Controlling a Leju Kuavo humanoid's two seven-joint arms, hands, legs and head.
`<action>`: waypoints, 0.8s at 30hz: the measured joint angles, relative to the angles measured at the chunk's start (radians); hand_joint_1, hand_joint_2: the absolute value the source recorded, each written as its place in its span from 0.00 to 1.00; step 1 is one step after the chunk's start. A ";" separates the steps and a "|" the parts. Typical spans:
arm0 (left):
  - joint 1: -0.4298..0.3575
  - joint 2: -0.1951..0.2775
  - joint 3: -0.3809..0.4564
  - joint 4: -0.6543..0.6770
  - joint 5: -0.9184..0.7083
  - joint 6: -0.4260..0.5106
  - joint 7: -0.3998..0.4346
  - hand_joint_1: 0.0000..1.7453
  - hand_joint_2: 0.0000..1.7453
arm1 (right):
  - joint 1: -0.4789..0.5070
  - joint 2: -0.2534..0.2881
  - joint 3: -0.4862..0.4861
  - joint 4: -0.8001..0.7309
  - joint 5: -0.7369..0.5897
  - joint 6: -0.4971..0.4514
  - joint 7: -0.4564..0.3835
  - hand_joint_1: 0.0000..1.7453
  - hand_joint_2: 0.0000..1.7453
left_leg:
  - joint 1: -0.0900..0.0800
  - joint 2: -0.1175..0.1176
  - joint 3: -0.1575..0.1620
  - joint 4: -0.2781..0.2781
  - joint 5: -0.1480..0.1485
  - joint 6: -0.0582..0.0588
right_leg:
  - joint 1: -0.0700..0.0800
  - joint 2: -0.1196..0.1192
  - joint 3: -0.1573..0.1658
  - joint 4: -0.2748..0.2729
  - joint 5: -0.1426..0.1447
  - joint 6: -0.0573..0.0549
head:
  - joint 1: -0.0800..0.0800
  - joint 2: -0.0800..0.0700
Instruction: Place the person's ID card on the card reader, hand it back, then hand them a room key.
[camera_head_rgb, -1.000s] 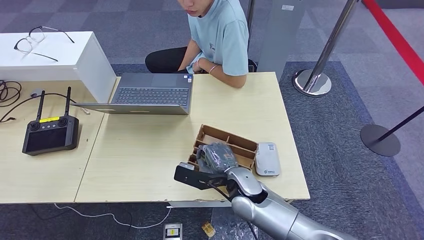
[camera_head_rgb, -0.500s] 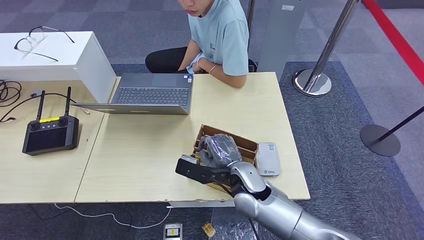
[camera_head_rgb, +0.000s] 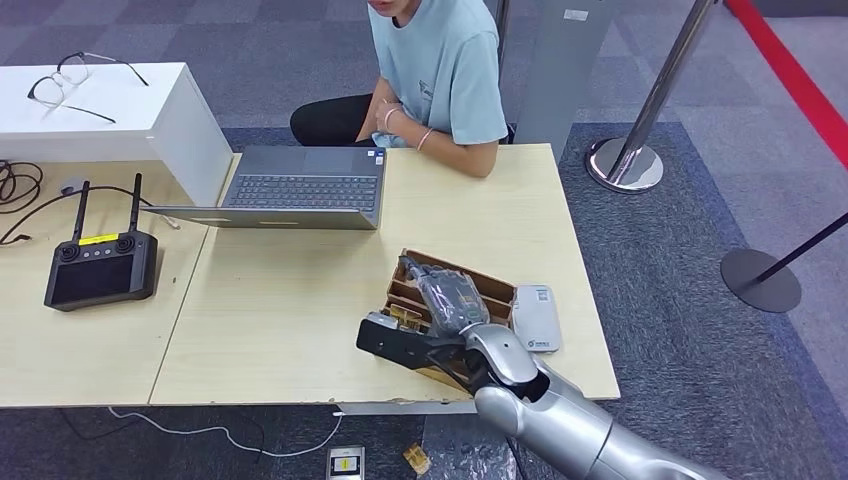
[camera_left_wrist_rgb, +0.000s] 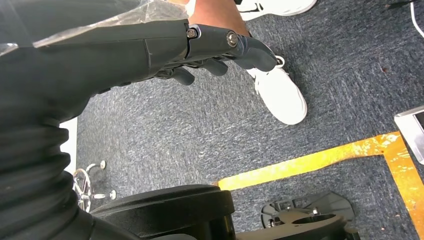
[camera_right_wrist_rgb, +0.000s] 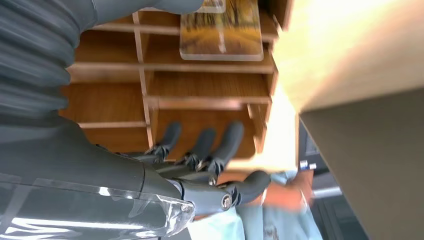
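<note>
The right robot hand hovered over the wooden divided tray at the near right part of the counter, fingers spread apart and held above the compartments with nothing in them. In the right wrist view a card with a yellow-orange picture lay flat across one tray compartment, just beside the thick grey thumb; whether the thumb touched it could not be told, and any print on the card was too blurred to read. The white card reader lay flat just beside the tray on its right, its long axis running from the near counter edge toward the far one; a small blue mark sat at its near end, too small to read.

The left robot hand hung above the grey carpet, fingers open, holding nothing.

A person in a light blue shirt sat at the far side, behind an open laptop. A black remote controller with a yellow label lay on the left counter.
</note>
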 joint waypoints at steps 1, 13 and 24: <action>0.000 0.000 0.000 0.000 0.000 0.000 0.000 0.00 1.00 | 0.003 0.000 0.000 0.002 -0.002 0.002 -0.001 0.11 1.00 | 0.000 0.000 0.000 0.000 0.000 0.000 | 0.000 0.000 0.000 0.000 0.000 0.000 | 0.000 0.000; 0.000 0.000 0.000 0.000 0.002 0.000 0.000 0.00 1.00 | 0.020 -0.006 0.004 0.008 -0.006 0.010 -0.009 0.59 1.00 | 0.000 0.000 0.000 0.000 0.000 0.000 | 0.000 0.000 0.000 0.000 0.000 0.000 | 0.000 0.000; 0.000 0.000 0.000 0.000 0.008 0.003 -0.004 0.00 1.00 | 0.021 -0.006 0.000 -0.001 0.004 0.004 -0.009 0.79 1.00 | 0.000 0.000 0.000 0.000 0.000 0.000 | 0.000 0.000 0.000 0.000 0.000 0.000 | 0.000 0.000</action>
